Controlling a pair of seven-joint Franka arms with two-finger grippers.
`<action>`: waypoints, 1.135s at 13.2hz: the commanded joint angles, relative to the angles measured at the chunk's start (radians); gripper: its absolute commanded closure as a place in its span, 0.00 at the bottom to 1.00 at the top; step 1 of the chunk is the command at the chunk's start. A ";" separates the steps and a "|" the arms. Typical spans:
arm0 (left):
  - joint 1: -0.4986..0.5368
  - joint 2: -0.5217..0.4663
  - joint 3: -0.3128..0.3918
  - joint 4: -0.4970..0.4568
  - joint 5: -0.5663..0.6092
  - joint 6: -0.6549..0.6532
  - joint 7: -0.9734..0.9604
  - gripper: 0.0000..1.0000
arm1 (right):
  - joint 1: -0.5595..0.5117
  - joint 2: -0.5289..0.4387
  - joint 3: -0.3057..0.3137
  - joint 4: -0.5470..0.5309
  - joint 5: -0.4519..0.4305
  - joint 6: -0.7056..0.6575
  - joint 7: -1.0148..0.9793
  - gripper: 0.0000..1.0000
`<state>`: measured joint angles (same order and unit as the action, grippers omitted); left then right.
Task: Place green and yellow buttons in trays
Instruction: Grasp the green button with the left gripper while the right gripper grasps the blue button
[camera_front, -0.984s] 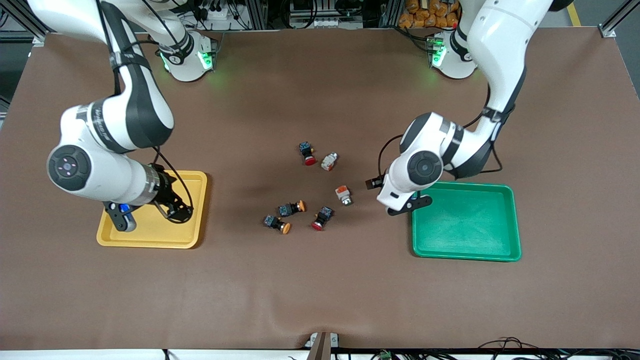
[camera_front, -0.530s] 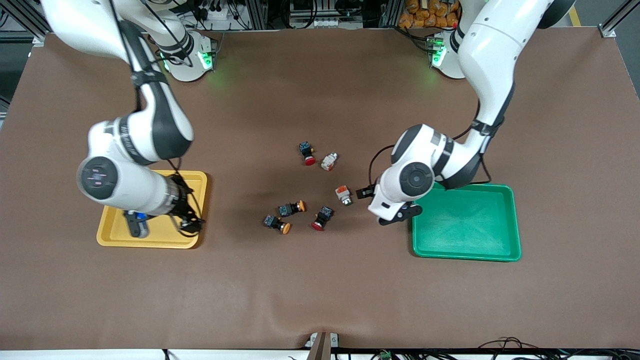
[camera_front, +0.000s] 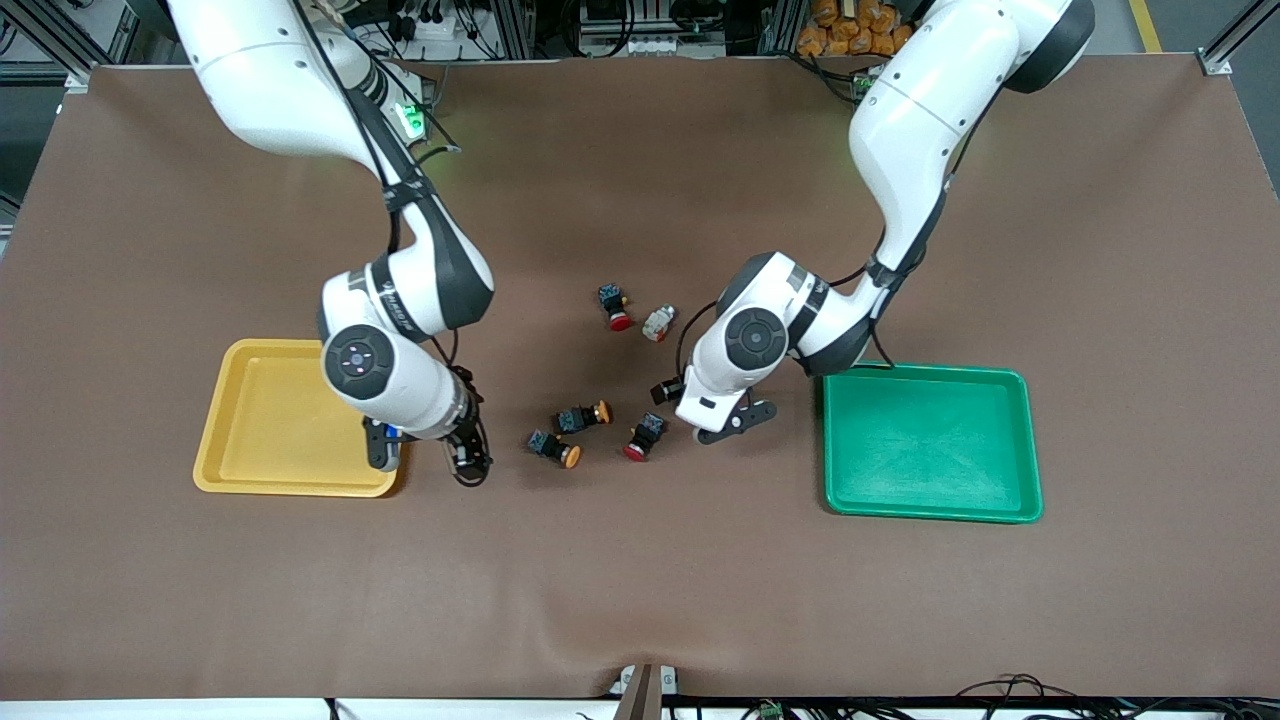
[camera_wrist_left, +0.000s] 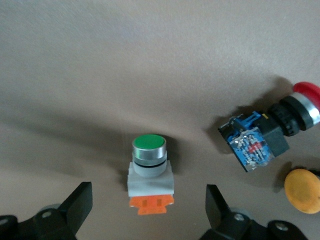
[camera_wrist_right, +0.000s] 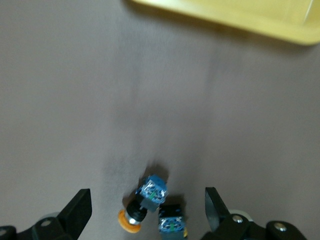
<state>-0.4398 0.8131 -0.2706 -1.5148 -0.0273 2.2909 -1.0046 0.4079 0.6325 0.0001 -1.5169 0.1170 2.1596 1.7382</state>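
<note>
- Left hand (camera_wrist_left: 149, 212): moved off the shallow green plastic tray (camera_front: 932, 510) toward the middle of the brown counter (camera_front: 640, 590); now low over the white-bodied switch with green cap and orange base (camera_wrist_left: 149, 180), fingers (camera_wrist_left: 76, 205) spread wide on either side, nothing held.
- Same switch hidden under the left arm in the front view; a grasp looks imminent.
- Right hand (camera_wrist_right: 149, 212): swung off the shallow yellow plastic tray (camera_front: 250, 482) to just past its rim on the middle side; fingers wide apart, empty, pointed at the nearer dark-bodied switch with orange-yellow cap (camera_wrist_right: 142, 202).
- Both trays empty, so no placement done yet; both arms only now closing on first picks.
- Pair of dark orange-capped switches, the nearer (camera_front: 555, 448) and its neighbour (camera_front: 585, 415), lying close together mid-counter, slightly toward the front edge.
- Second white-bodied switch (camera_front: 658, 323) nearer the back edge, beside a dark red-capped switch (camera_front: 614, 305); another red-capped switch (camera_front: 641, 436) close to the left hand, best left alone.
- Red-capped switch (camera_wrist_left: 272, 130) clear of the left hand's closing path.
</note>
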 joint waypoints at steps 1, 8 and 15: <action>-0.016 0.032 0.013 0.030 -0.003 0.008 -0.009 0.00 | 0.015 0.029 -0.005 0.015 0.049 0.043 0.024 0.00; -0.030 0.048 0.019 0.027 0.030 0.028 -0.075 1.00 | 0.057 0.122 -0.006 0.012 0.076 0.193 0.066 0.00; 0.065 -0.110 0.074 0.027 0.075 -0.042 0.016 1.00 | 0.075 0.173 -0.006 0.003 0.066 0.236 0.066 0.21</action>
<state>-0.4195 0.8008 -0.1994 -1.4648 0.0229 2.3096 -1.0340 0.4741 0.7992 0.0007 -1.5172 0.1780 2.3777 1.7886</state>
